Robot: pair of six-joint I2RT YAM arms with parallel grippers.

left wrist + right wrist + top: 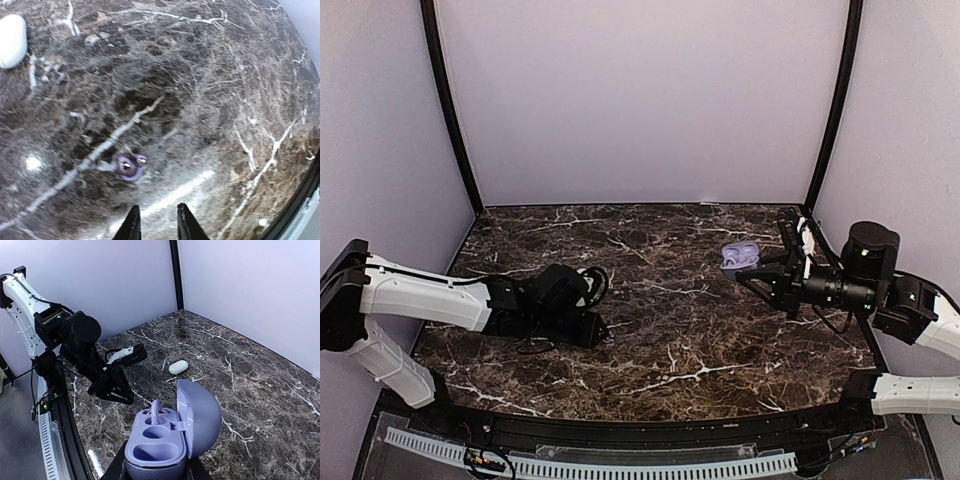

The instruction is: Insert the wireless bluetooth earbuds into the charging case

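Note:
The charging case (165, 440) is lavender and stands open, lid up, with my right gripper (155, 471) shut on its base; in the top view the case (738, 257) hangs above the table's right side. One lavender earbud (156, 411) stands in the case's far slot, stem up. The other earbud (129, 166), lavender with a dark centre, lies on the marble just to the right of my left gripper (156, 209). That gripper is low over the table at the left (588, 328), with a gap and nothing between its fingers.
A plain white oval pebble (178, 367) lies on the marble table (660, 350) between the arms, also at the upper left of the left wrist view (11, 40). Lilac walls close the back and sides. A black rail (650, 440) runs along the near edge.

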